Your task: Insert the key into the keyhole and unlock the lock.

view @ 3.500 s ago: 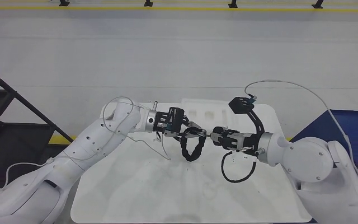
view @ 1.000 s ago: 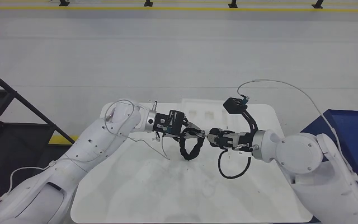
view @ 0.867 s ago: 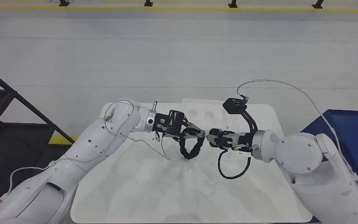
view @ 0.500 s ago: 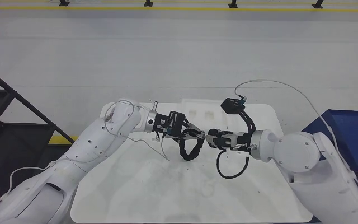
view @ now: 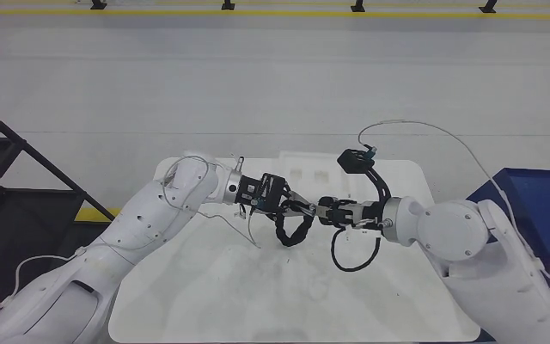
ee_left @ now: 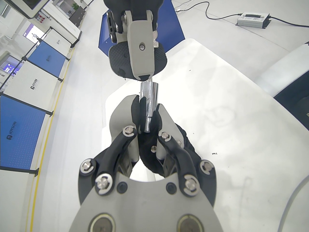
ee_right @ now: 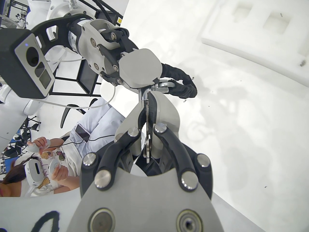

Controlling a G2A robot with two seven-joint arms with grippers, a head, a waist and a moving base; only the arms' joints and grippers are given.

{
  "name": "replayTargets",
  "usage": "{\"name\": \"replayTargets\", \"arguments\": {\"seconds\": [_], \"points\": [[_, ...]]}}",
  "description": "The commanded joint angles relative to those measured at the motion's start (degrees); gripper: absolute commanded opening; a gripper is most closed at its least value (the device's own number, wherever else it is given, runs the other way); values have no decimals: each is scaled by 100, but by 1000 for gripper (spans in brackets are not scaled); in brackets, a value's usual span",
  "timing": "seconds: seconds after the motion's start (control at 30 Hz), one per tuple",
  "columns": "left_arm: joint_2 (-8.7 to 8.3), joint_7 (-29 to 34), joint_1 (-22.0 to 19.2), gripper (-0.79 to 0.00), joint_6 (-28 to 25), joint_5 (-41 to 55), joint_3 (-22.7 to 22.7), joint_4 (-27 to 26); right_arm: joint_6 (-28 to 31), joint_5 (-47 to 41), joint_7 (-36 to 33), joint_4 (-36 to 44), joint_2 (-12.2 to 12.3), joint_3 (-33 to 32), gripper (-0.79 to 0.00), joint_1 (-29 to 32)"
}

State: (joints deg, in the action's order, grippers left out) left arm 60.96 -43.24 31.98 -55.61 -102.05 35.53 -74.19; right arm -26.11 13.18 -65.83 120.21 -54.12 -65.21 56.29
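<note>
The lock is a short silver cylinder [ee_left: 149, 97] on a black cable loop [view: 294, 230]. It is held above the white table [view: 258, 292], with my left gripper [ee_left: 146, 103] shut on the cylinder and the loop hanging below. My right gripper [ee_right: 147, 97] faces it from the other side, shut on a flat silver key [ee_right: 146, 121]. The key's tip meets the cylinder's end [ee_right: 144, 92]; how deep it sits is hidden by the fingers. In the top view the left gripper [view: 290, 205] and right gripper [view: 320, 209] stand nose to nose over the table's middle.
A white foam tray [view: 314, 168] with square recesses lies at the table's far edge, behind the grippers. A blue bin [view: 524, 185] stands off the right side. A black frame [view: 34, 163] stands at the left. A black cable [view: 352, 254] loops under the right wrist.
My right arm has moved left with the key, closing the gap to the lock. The left gripper has kept its hold and barely shifted.
</note>
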Motion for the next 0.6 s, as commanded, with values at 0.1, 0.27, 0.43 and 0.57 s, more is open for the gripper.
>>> {"name": "replayTargets", "arguments": {"seconds": [0.1, 0.27, 0.43, 0.57], "points": [[13, -84, 2, -785, 8, 64, 6, 78, -3, -25, 13, -13, -3, 44, -785, -8], [32, -153, 5, -785, -31, 161, 7, 158, 34, -99, 137, -47, -11, 61, -785, 10], [48, -187, -6, -785, -45, 182, -1, 199, 90, -139, 306, -60, -19, 57, -785, 28], [66, -244, 0, -785, -106, 261, -14, 276, 118, -180, 392, -122, -25, 45, -785, 14]]}}
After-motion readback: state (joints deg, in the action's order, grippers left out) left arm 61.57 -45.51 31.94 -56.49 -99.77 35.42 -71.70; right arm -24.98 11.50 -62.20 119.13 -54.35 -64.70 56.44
